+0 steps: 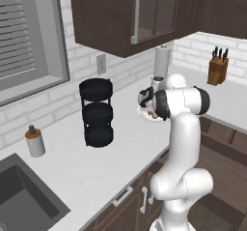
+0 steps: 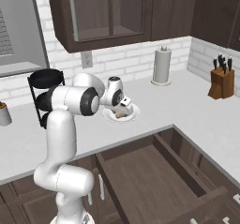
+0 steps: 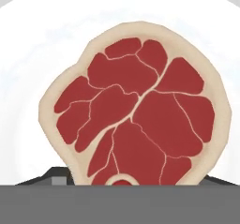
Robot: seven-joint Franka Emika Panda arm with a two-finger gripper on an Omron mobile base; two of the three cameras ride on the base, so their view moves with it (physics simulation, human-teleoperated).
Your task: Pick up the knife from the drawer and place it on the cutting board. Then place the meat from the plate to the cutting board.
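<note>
The meat, red with a pale tan edge, lies on the white plate on the counter. It also shows on the plate as a small chunk of meat under the hand. My gripper is lowered right over it, and beside the arm the plate's rim peeks out. My gripper is open, its dark fingertips standing wide on either side of the meat's near end. The drawer is pulled out below the counter, and its floor looks bare. Knife and cutting board are out of view.
A tan knife block stands on the right counter, and a paper towel roll stands by the back wall. To the left are a black three-tier rack, a soap bottle and a dark sink. Dark cabinets hang overhead.
</note>
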